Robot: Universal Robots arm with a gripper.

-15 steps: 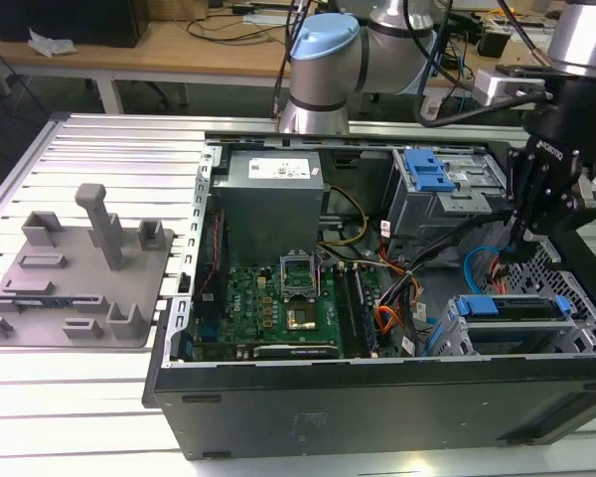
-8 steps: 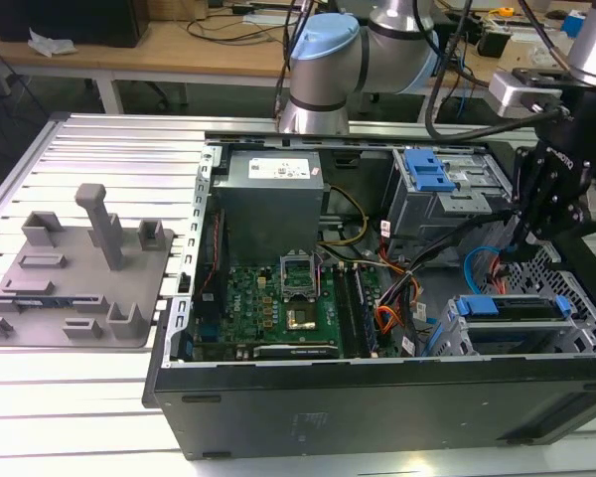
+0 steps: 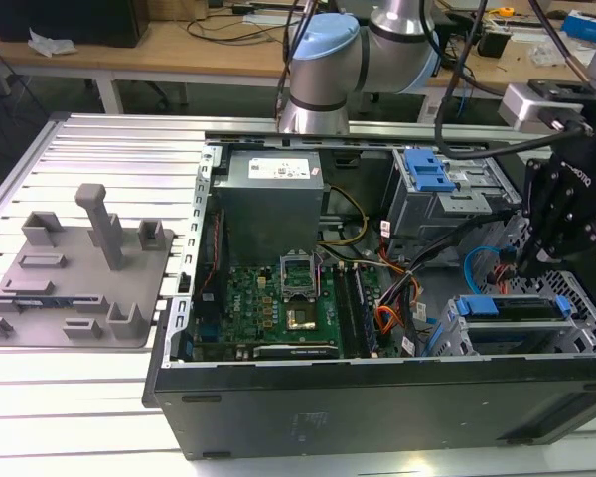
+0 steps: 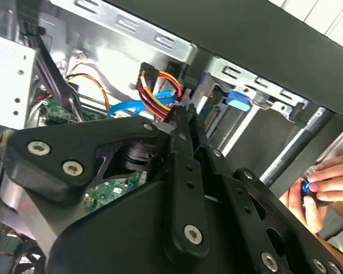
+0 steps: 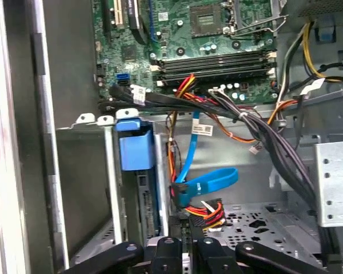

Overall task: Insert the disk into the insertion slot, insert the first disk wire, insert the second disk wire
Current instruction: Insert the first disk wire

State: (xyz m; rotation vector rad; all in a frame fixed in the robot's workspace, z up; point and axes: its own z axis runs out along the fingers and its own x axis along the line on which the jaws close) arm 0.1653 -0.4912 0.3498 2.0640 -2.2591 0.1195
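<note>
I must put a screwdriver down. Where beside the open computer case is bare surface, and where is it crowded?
Bare: the ribbed aluminium table beyond the grey plastic fixture plate, and the strip in front of it. Crowded: inside the black computer case, orange, red and black cables between green motherboard and grey drive cages.

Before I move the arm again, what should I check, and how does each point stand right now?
1. Disk in the insertion slot: ok, it sits inside the bay.
2. Gripper jaws shut on the red-yellow-black wire: ok.
3. Blue cable free of the held wire: cannot tell, it loops right beside it.
4. Held connector lined up with the disk's port: cannot tell.
5. Workspace free of people: not ok, a hand is beside the case.
</note>
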